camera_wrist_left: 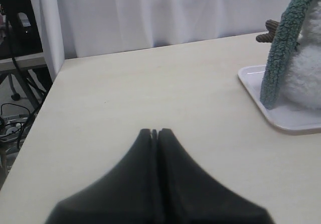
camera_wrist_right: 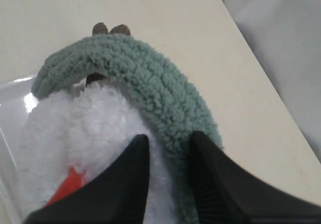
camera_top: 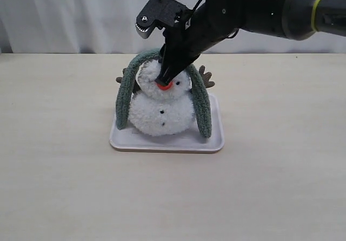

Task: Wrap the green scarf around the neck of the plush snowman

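The plush snowman [camera_top: 162,114] stands upright on a white tray [camera_top: 213,144] in the middle of the exterior view, a little above the centre of the table [camera_top: 65,187]. The green scarf [camera_top: 125,98] is not around the snowman's neck [camera_top: 178,94] yet. It lies as an arch over the top of the head, and its two ends hang down at the left and at the right of the body, reaching the tray. My right gripper [camera_wrist_right: 169,137] comes from the upper right of the exterior view and is down at the head, with its tip close to the orange nose [camera_top: 165,85]. In the right wrist view its jaws stand partly closed with white plush and the edge of the fuzzy band showing in the gap, and as far as I can judge they do not pinch the scarf there. My left gripper [camera_wrist_left: 154,132] is at the bottom middle of the left wrist view, jaws pressed together and holding nothing, over bare table and well apart from the tray. I judge that the task is only begun: the scarf is placed over the snowman, but it must be brought down to the neck and its ends must be crossed around it.
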Robot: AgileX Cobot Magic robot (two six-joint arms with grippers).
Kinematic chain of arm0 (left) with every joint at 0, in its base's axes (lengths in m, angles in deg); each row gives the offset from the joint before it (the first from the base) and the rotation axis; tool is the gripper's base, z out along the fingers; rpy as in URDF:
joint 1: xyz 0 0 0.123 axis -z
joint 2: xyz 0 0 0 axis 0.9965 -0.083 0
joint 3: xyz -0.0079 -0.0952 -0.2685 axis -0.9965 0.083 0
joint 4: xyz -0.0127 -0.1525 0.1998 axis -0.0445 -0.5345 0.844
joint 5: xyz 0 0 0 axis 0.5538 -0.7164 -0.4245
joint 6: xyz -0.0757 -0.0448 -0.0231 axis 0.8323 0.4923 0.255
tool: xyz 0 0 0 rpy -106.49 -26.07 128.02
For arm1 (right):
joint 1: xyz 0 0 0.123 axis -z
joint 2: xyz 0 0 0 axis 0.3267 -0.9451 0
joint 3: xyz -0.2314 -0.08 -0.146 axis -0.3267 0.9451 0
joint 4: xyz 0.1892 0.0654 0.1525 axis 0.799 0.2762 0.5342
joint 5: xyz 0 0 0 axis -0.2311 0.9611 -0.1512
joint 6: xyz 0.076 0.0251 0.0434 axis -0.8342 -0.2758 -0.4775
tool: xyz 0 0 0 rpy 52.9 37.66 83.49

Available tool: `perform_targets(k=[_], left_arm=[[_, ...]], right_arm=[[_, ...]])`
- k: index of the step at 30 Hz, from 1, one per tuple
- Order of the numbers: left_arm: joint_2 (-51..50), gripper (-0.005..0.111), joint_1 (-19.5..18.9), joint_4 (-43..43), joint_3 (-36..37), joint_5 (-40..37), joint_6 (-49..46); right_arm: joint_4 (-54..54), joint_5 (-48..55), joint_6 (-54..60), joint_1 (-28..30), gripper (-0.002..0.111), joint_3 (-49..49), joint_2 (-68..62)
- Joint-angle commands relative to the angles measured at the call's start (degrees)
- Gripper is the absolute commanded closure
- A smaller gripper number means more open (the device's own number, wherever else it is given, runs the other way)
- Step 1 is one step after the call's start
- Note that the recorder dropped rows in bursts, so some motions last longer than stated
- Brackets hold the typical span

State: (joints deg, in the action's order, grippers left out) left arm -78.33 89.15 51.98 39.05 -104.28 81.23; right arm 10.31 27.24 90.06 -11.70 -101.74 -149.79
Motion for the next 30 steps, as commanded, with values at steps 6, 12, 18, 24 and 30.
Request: perform_targets(k=[6,12,18,24,30], left_arm=[[0.13,0.107,-0.18,-0.17,0.19,0.59,0.09],[0.13,0.107,-0.18,-0.17,0.19,0.59,0.09],[0.13,0.107,-0.18,-0.17,0.19,0.59,0.09],[0.13,0.107,-0.18,-0.17,0.19,0.59,0.09],[0.13,0.107,-0.18,-0.17,0.19,0.59,0.09]], right_arm=[[-17.32,-4.19,-17.8,0.09,0.08,-0.13,-0.48],[-21.89,-4.05,-24.83,0.09,0.08,-0.13,-2.24],[-21.89,-3.61,-24.83,0.09,0.08,-0.13,-5.05],[-21.89,-3.61,-24.83,0.09,0.08,-0.13,-6.32],[-21.63,-3.61,-24.83,0.09,0.08,-0.13,-4.51]])
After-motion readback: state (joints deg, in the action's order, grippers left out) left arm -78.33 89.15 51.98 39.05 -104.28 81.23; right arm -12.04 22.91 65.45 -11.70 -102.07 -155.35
